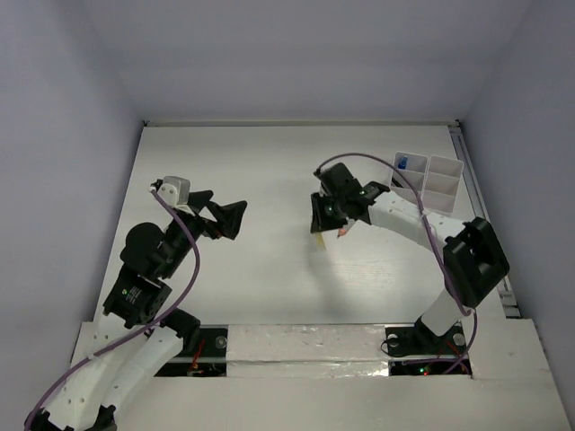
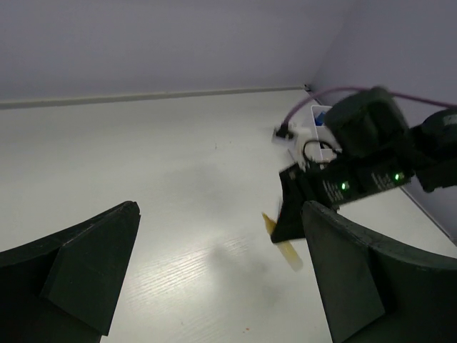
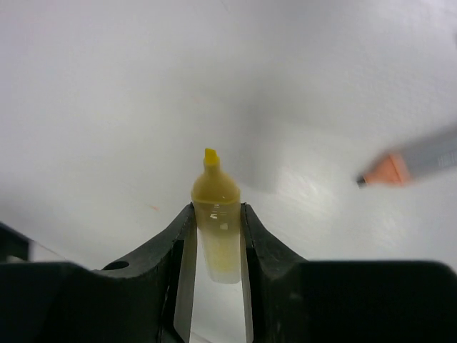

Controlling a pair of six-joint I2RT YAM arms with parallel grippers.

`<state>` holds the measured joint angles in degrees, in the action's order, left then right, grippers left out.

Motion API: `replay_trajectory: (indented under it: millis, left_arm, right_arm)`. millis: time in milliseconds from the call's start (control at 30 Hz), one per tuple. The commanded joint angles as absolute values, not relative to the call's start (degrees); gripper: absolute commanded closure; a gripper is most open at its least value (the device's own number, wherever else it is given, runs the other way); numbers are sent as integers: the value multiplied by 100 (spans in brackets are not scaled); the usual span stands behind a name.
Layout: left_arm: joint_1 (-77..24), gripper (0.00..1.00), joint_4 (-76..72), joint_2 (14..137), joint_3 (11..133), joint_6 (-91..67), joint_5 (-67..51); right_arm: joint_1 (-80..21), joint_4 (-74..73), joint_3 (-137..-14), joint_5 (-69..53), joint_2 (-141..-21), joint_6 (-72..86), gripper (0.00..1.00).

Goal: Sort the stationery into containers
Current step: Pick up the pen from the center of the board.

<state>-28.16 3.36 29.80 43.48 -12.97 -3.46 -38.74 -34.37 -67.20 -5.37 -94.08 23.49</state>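
Seizing was judged the step in hand: the left gripper (image 1: 220, 215) was seen wide open, empty; the marker (image 3: 214, 193) was pinched in the right gripper (image 3: 216, 209) at mid-table. A lift toward the tray (image 1: 431, 180), far right, was called for.

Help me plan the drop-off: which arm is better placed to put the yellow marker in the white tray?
Right. The right gripper holds the yellow marker and the tray sits on its side; the left gripper is open, empty.
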Motion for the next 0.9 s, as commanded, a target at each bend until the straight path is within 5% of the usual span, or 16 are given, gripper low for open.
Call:
replay_trajectory:
  millis: [0,333,867]
  left_arm:
    - [-2848,5,482,2918,4333,-1476,-440]
    - [-2848,13,1020,3383,4026,-1828,-53]
    - [-2848,34,255,4789,3955,-2373,-439]
  right_arm:
    - [-3929,-2041,-7531,-1071,-9245,2662,95]
    - [-3929,-809,-9140,-2249,-10353,3199,94]
    - [-4043,527,-8684,-3594,-10503,3876,92]
